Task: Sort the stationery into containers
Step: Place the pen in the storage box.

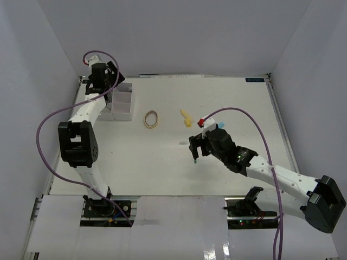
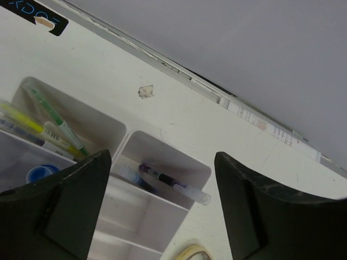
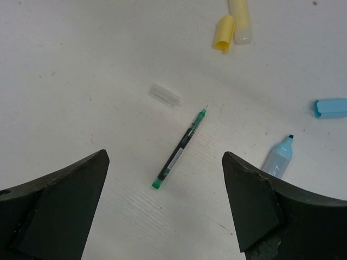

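The white organizer tray (image 1: 129,106) stands at the back left. In the left wrist view its compartments (image 2: 120,142) hold green and yellow markers (image 2: 54,116), a dark pen (image 2: 172,182) and a blue-capped bottle (image 2: 40,174). My left gripper (image 1: 111,78) hangs open and empty above the tray (image 2: 162,154). A green pen (image 3: 180,149) lies on the table between the open fingers of my right gripper (image 3: 164,157), which hovers above it (image 1: 196,147). A clear cap (image 3: 164,95), a yellow marker (image 3: 241,19), a light blue marker (image 3: 279,157) and its cap (image 3: 331,107) lie nearby.
A tan ring (image 1: 152,118) lies right of the tray. The yellow marker (image 1: 186,117) and the clear cap lie mid-table. White walls enclose the table on three sides.
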`<state>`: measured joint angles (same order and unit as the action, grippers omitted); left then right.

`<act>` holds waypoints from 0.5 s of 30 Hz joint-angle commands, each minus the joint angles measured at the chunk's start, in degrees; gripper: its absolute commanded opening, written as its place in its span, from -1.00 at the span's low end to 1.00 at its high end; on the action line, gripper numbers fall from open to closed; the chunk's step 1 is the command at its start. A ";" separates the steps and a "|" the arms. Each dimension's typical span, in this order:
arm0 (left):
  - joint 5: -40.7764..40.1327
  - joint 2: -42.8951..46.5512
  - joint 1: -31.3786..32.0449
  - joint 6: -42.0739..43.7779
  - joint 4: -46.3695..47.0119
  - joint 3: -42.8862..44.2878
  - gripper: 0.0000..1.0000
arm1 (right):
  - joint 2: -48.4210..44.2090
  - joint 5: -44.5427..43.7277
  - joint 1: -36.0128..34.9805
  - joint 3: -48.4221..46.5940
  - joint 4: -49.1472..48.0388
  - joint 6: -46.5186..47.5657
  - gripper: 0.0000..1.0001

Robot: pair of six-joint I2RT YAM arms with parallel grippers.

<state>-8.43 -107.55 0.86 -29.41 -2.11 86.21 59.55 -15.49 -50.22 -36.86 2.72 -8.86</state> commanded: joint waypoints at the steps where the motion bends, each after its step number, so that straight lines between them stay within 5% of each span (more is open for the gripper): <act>1: 1.83 8.48 -0.25 1.28 -3.86 1.68 0.79 | 1.35 -3.14 0.29 -1.54 3.07 -4.14 0.83; 10: 17.53 25.87 -0.16 -1.00 -10.72 -9.56 0.96 | 7.07 -5.43 0.73 -3.22 8.26 -12.92 1.00; 15: 25.64 33.18 0.28 0.31 -13.44 -18.26 0.96 | 11.28 -4.64 0.91 -3.48 8.44 -15.21 0.80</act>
<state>9.17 -76.88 0.89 -29.85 -11.05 72.03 69.12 -19.35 -49.54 -37.85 10.63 -20.86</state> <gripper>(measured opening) 0.977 0.908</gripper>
